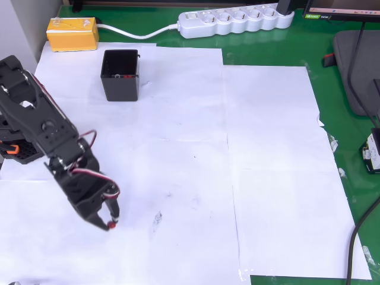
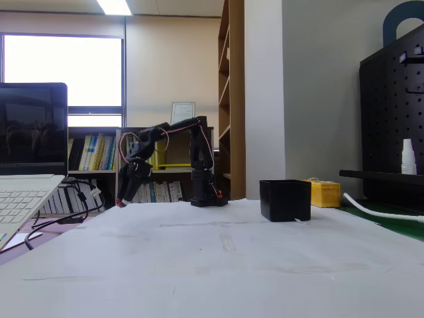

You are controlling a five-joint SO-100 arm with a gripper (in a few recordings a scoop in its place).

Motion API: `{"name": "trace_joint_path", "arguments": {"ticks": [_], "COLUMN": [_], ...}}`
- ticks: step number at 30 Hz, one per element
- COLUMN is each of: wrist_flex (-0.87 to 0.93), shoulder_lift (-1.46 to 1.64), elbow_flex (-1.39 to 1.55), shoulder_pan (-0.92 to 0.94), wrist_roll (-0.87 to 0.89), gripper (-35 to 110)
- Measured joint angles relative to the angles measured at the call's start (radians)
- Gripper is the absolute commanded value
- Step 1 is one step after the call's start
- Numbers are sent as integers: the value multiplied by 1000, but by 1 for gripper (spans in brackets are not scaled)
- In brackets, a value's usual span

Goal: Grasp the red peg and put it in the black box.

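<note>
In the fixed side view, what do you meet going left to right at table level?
Laptop → pincer with the red peg at its tip → arm base → black box → yellow block → white cable.

green table | white paper sheets | black box | yellow block | power strip

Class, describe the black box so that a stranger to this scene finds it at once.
In the overhead view, find the white paper sheets covering the green table. The black box stands near their top left corner, an open-topped square container, dark and hollow, unlike the closed yellow block beyond it.
</note>
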Motion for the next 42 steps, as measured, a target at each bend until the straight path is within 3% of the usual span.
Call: {"name": "trace_joint_path", "arguments": {"ticks": [7, 12, 22, 42], "wrist_flex": [413, 560, 655, 655], "shoulder_lift": [57, 118, 123, 71], "elbow_flex": [399, 566, 611, 433], "shoulder_pan": [-123, -232, -546, -1232], "wrist_roll": [66, 110, 264, 601], "gripper": [0, 0, 0, 0]}}
